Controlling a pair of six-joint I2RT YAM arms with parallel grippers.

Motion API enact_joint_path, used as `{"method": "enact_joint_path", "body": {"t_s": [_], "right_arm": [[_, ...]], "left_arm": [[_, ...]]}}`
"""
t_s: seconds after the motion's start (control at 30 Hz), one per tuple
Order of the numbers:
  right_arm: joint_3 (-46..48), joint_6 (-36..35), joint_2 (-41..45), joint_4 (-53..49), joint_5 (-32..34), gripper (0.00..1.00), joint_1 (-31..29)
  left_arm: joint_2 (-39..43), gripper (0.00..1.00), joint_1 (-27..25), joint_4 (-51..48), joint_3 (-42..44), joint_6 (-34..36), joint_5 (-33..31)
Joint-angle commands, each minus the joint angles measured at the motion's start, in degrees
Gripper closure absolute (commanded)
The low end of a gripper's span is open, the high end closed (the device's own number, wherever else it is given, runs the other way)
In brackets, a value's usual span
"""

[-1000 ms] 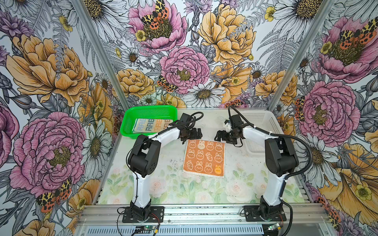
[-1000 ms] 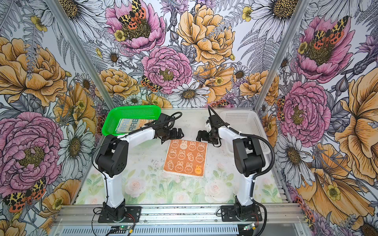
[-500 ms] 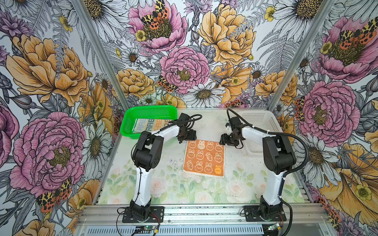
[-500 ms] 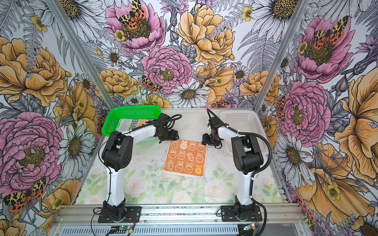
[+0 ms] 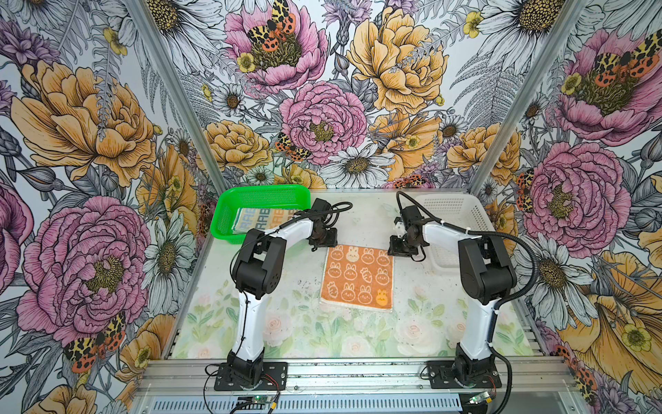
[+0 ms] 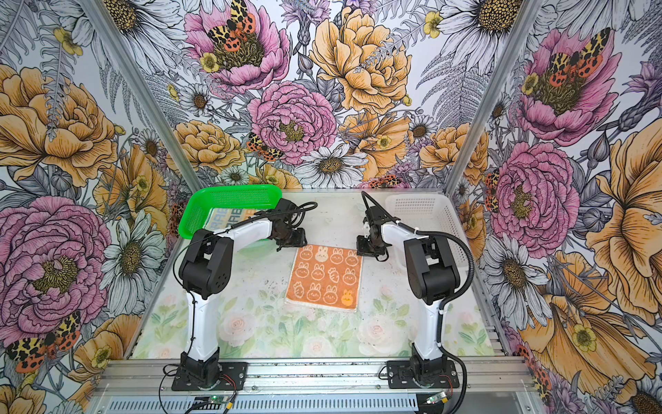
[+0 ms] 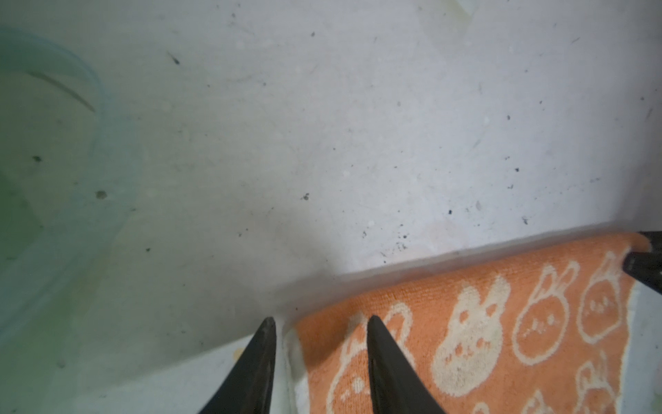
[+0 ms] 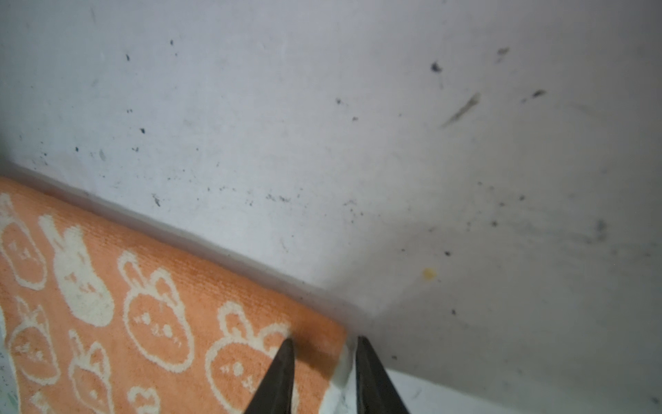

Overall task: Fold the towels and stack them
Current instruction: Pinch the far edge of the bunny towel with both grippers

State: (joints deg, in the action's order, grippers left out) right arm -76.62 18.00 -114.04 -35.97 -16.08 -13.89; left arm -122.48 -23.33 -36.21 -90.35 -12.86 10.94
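A cream towel [image 5: 252, 219] is seen in the green basket [image 5: 224, 217]. The far-left corner of the orange towel [image 5: 358, 277], laid flat mid-table, is straddled by the left gripper [image 7: 318, 322] — fingers slightly apart, clamping cannot be told. The far-right corner is straddled likewise by the right gripper [image 8: 324, 338].

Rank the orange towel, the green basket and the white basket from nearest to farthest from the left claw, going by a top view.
1. orange towel: mid-table, its far left corner right at the left claw.
2. green basket: back left, just beyond the claw.
3. white basket: back right, across the table.
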Motion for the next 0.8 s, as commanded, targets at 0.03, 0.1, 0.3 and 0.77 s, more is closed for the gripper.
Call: {"method": "enact_joint_path", "body": {"t_s": [0.03, 0.1, 0.3, 0.77], "right_arm": [[-0.99, -0.42, -2.04, 0.1, -0.45, 0.76, -0.17], [-1.07, -0.46, -2.04, 0.19, -0.36, 0.81, -0.14], [-2.54, -0.47, -2.97, 0.11, -0.32, 0.95, 0.1], [-6.84, 0.28, 0.87, -1.27, -4.55, 1.0, 1.23]], "left_arm": [[-2.17, 0.69, 0.83, -0.36, -1.0, 0.86, -0.25], [-2.55, 0.75, 0.98, -0.39, -1.15, 0.96, -0.17], [-3.11, 0.88, 2.06, -0.43, -1.2, 1.08, -0.17], [1.53, 1.0, 3.57, -2.2, -4.66, 2.54, 2.14]]}}
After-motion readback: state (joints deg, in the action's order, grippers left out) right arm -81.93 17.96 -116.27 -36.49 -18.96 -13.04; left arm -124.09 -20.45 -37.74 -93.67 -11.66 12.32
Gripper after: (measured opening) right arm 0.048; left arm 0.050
